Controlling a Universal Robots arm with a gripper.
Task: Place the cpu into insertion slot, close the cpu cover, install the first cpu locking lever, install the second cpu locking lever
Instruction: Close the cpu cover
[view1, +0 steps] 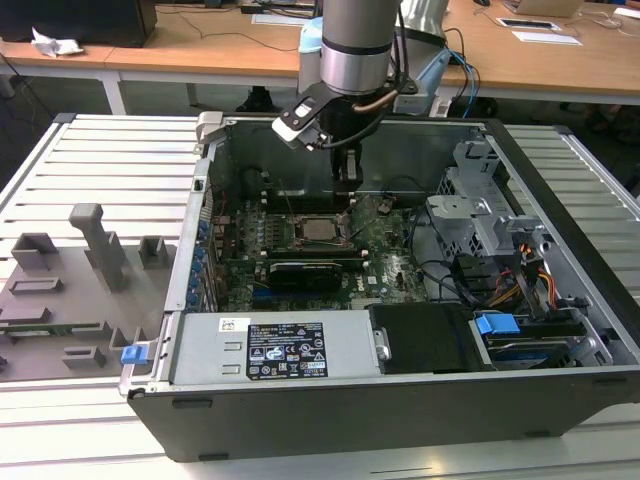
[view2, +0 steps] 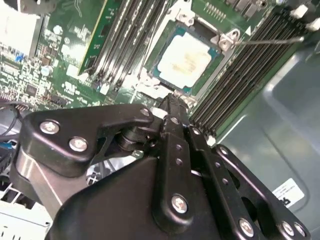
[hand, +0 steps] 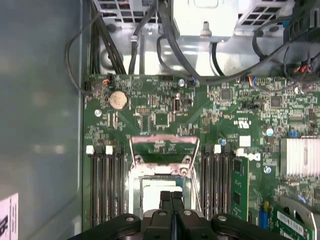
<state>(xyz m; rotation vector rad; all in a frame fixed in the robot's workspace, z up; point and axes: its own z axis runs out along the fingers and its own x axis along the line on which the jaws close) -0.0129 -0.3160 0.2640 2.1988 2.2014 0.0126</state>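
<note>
The gripper (hand: 171, 201), its fingers pressed together, hangs just over the cpu (hand: 152, 192). The cpu cover (hand: 162, 138) is open, with memory slots (hand: 105, 185) on both sides.

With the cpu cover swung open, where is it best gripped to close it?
Grip the cpu cover by its free crossbar, the edge farthest from the cpu, coming from the motherboard side behind it. It is a thin windowed frame hinged at the cpu side, so that bar likely gives most leverage.
</note>
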